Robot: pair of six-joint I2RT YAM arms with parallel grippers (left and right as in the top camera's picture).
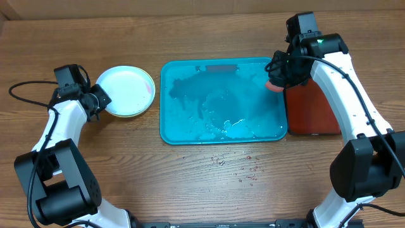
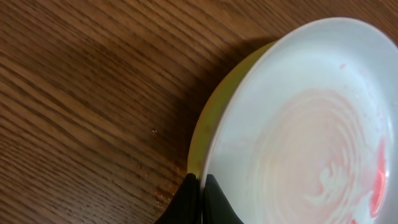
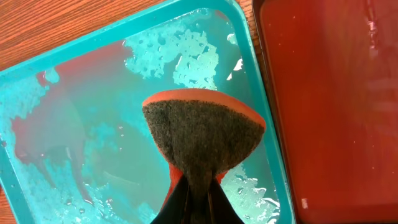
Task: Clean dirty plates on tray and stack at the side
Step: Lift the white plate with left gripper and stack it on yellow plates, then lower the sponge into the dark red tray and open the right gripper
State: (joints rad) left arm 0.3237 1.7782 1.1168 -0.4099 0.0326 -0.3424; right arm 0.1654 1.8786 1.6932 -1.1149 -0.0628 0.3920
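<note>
Teal tray (image 3: 93,155) lies wet beneath your right pincer (image 3: 198,186), which is clamped on an orange sponge (image 3: 202,134), grey pad showing. A dark red tray (image 3: 336,106) sits just right of it. Your left pincer (image 2: 200,194) is pinched onto the rim of the pale plate (image 2: 311,124), which has a yellow-green outside (image 2: 208,118), on the wooden surface (image 2: 93,93).

My tabletop (image 1: 209,183) is matt brown wood with plain grain. The tray (image 1: 253,82) is glossy teal plastic, wet and flecked with foam. The white plate (image 2: 298,124) is smooth and shiny, as is its yellow outside. The sponge (image 3: 202,134) in my right pincer (image 3: 198,199) has a rough grey scouring face on smooth orange foam. The red tray (image 3: 329,93) looks slick and wet.
</note>
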